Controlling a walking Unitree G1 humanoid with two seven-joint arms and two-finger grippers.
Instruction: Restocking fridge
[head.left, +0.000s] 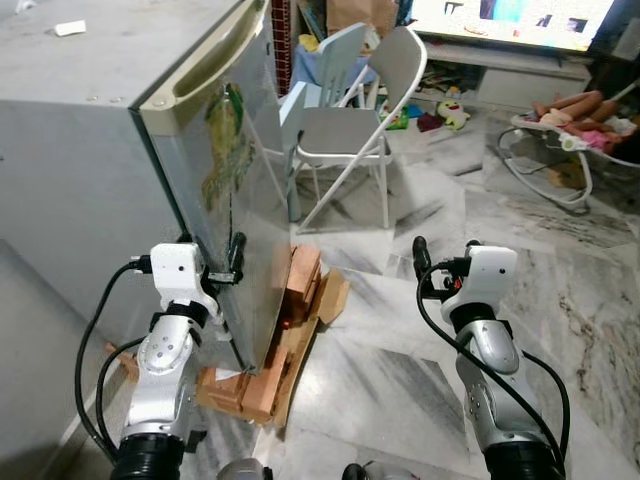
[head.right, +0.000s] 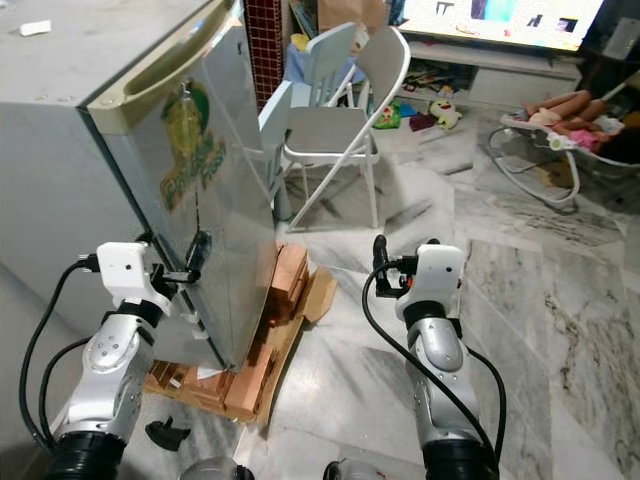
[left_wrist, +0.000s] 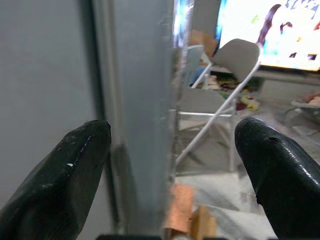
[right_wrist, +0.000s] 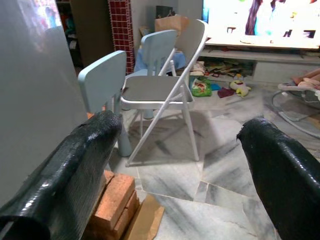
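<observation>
The fridge (head.left: 200, 180) stands at ten o'clock, door shut, so restocking looks barely begun. The left gripper (head.left: 232, 262) spreads its fingers around the door's edge. The right gripper (head.left: 422, 262) waits open and empty at three o'clock. The door sticker (head.right: 190, 150) is blurry but partly readable.
</observation>
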